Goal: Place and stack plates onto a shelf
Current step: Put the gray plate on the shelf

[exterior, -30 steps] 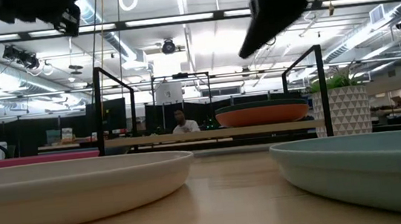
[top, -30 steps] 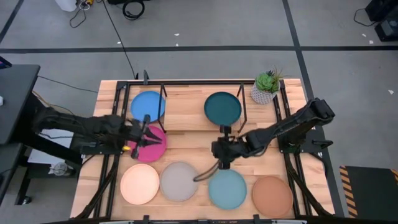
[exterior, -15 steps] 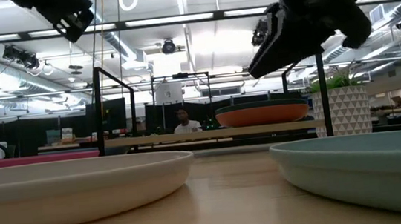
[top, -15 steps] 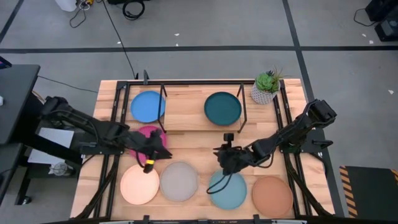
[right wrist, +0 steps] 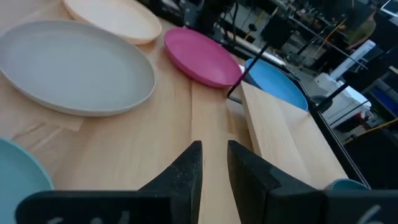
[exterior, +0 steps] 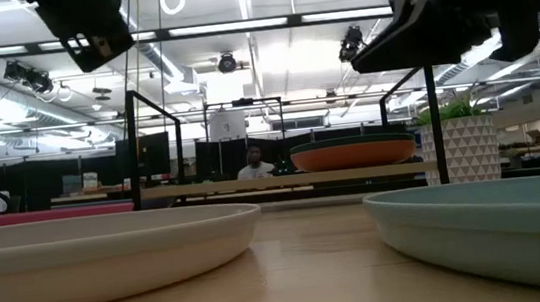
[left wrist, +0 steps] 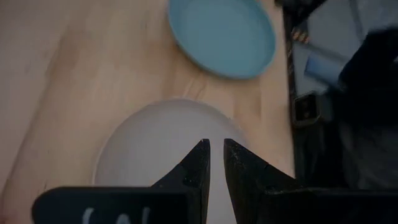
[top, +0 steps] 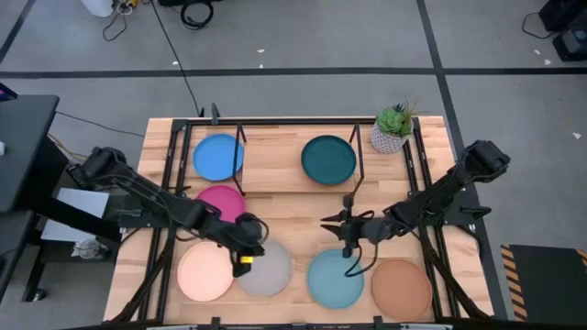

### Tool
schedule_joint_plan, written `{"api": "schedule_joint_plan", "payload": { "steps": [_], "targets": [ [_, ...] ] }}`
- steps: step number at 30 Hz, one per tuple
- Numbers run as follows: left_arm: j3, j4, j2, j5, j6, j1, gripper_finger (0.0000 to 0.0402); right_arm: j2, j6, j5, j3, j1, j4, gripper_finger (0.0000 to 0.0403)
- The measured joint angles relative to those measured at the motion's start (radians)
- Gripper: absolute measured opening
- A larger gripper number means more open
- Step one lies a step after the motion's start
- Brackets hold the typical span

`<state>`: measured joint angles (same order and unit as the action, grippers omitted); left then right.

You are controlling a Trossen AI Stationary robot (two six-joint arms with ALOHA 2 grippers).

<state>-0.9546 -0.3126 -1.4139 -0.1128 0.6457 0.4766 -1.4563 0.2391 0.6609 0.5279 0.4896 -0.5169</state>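
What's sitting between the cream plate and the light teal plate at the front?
The grey plate lies between the cream plate and the light teal plate, clearest in the high view.

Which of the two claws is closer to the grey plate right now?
Left. The left gripper hangs over the grey plate at its edge. The right gripper is farther off, over bare table above the light teal plate.

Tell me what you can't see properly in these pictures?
- Orange plate: the high view hides it under the dark teal plate; only the low view shows its edge.
- Terracotta plate: outside the low view and both wrist views.
- Person behind the shelf: too small to make out in the low view.
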Motion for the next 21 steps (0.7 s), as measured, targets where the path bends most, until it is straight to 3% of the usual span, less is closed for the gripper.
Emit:
{"api": "schedule_joint_plan", "payload": {
  "steps": [3, 8, 14, 17, 21],
  "targets": [
    [-0.038, -0.026, -0.059, 0.014, -0.010, -0.002, 0.0052, 0.000, 0.000, -0.005, -0.027, 0.000, -0.051, 0.0081],
    [-0.061, -0.013, -0.153, 0.131, -0.010, 0.004, 0.0052, -0.038, -0.038, -0.007, -0.029, 0.005, -0.059, 0.0081],
    [-0.066, 0.049, -0.248, 0.352, 0.083, 0.062, 0.0052, -0.079, -0.050, 0.026, -0.029, 0.005, -0.072, 0.0081],
    [-0.109, 0.043, -0.278, 0.348, 0.159, 0.108, 0.0052, -0.079, -0.048, 0.026, -0.029, 0.005, -0.079, 0.0081],
    [-0.207, -0.094, -0.323, 0.206, 0.115, 0.188, 0.0042, -0.079, -0.036, 0.023, -0.029, 0.005, -0.072, 0.0081]
  ]
}}
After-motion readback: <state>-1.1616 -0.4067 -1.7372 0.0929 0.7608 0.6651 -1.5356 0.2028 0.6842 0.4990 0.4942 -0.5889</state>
